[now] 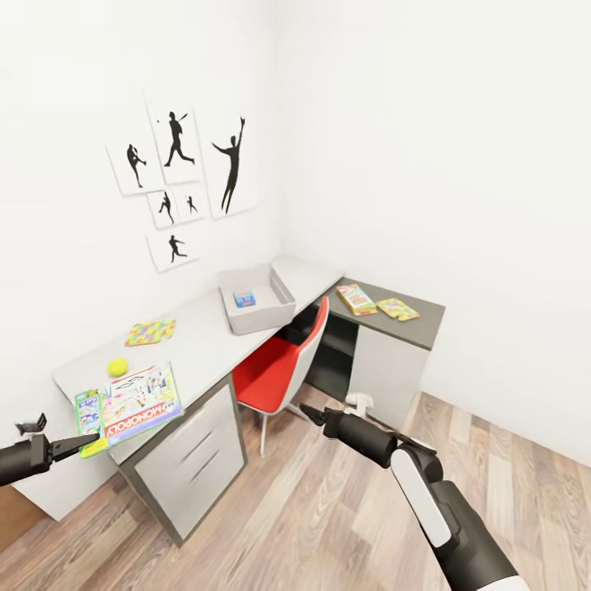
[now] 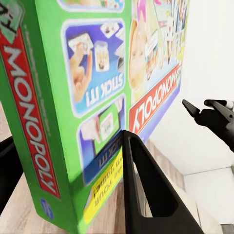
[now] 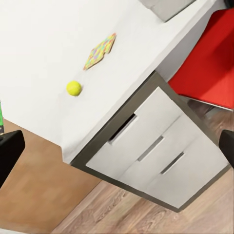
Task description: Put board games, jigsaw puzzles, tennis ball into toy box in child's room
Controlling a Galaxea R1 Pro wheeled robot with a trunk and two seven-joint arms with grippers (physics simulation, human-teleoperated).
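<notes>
At the bench's (image 1: 205,328) near end, toward eight o'clock in the head view: gripped one board game, not yet binned.

Held the Monopoly box (image 1: 141,402) between the closed-in fingers (image 2: 146,195) of the left gripper (image 1: 86,443); carried the right gripper (image 1: 316,413) spread wide and empty at five o'clock. Found just a small blue box (image 1: 244,299) inside the toy box (image 1: 283,289) at twelve o'clock. Counted outside it the tennis ball (image 1: 118,367) and one jigsaw puzzle (image 1: 150,332) at nine o'clock, plus a printed box (image 1: 356,299) and a second puzzle (image 1: 397,309) at two o'clock. Could not tell whether the green strip (image 1: 88,413) was a second game, nor whether the Monopoly box touched the bench; could not read the blue box's lettering.
</notes>
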